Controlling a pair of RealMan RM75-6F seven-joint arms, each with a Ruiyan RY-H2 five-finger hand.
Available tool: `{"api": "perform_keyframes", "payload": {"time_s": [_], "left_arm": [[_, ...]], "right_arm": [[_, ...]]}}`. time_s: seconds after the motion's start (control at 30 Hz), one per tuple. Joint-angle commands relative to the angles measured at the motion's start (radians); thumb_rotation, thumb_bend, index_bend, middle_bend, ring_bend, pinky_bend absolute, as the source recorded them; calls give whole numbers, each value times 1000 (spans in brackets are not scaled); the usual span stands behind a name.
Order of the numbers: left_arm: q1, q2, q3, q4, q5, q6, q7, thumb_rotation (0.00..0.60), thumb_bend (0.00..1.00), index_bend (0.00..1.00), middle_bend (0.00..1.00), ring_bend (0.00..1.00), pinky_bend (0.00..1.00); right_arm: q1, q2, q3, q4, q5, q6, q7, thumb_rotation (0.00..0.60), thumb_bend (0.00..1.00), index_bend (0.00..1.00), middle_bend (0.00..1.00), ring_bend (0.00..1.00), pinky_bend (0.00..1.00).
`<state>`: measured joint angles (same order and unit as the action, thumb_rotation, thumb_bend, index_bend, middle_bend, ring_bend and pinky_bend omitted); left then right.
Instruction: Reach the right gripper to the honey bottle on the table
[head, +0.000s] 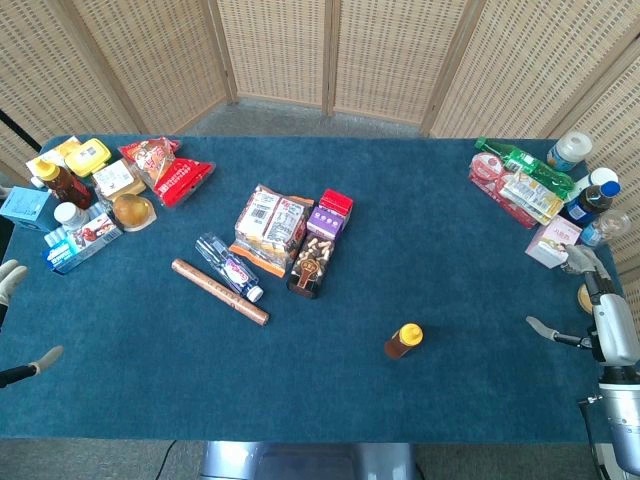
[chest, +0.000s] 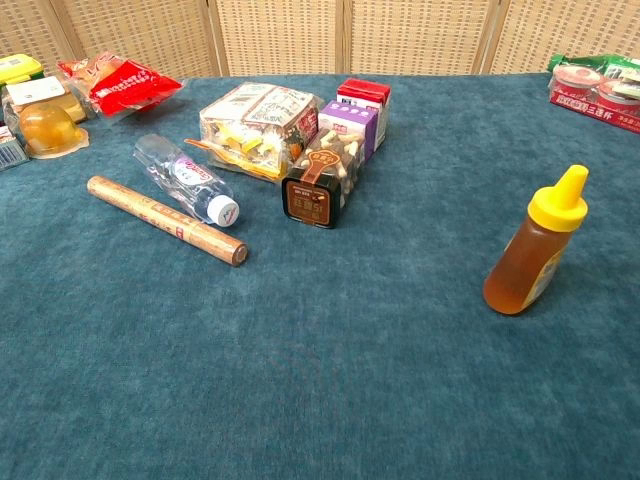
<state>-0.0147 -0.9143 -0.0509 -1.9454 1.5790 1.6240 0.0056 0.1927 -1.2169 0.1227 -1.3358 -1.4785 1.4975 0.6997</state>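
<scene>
From the head view, the amber plastic honey bottle with a yellow nozzle cap (head: 403, 341) stands upright on the blue felt-covered table (head: 330, 390), near-right of centre. The right hand (head: 590, 300) is at the right edge, fingers spread, holding nothing; the left hand (head: 14, 320) likewise at the left edge.

In the chest view the honey bottle (chest: 534, 248) has its long axis vertical, tilting slightly right, nozzle up, with a pale label; neither hand shows.

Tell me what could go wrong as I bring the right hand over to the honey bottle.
1. The honey bottle stands upright and alone on the cloth; a sideways brush from the right hand would likely tip it.
2. The right hand sits at the table's edge beside a pink box and bottles; a wide swing could clip them.
3. The chest view doesn't show the hand, so depth is harder to judge.
</scene>
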Motion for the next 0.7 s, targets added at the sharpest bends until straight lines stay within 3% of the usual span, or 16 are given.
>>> {"api": "perform_keyframes", "payload": {"time_s": [0.03, 0.2, 0.43, 0.7], "left_arm": [[1, 0, 1, 0, 2, 1, 2, 600, 0, 0, 0, 0, 0], [4, 2, 0, -1, 5, 8, -4, 600, 0, 0, 0, 0, 0], [0, 0, 0, -1, 5, -2, -2, 600, 0, 0, 0, 0, 0], [-3, -4, -3, 1, -2, -7, 6, 600, 0, 0, 0, 0, 0]], "right_arm": [[-1, 2, 0, 0, -3, -7, 10, 600, 0, 0, 0, 0, 0], [5, 30, -24, -17, -31, -50, 118, 600, 0, 0, 0, 0, 0], [58, 88, -105, -6, -130, -180, 339, 593, 0, 0, 0, 0, 0], [114, 64, -178, 66, -215, -257, 444, 517, 0, 0, 0, 0, 0]]}}
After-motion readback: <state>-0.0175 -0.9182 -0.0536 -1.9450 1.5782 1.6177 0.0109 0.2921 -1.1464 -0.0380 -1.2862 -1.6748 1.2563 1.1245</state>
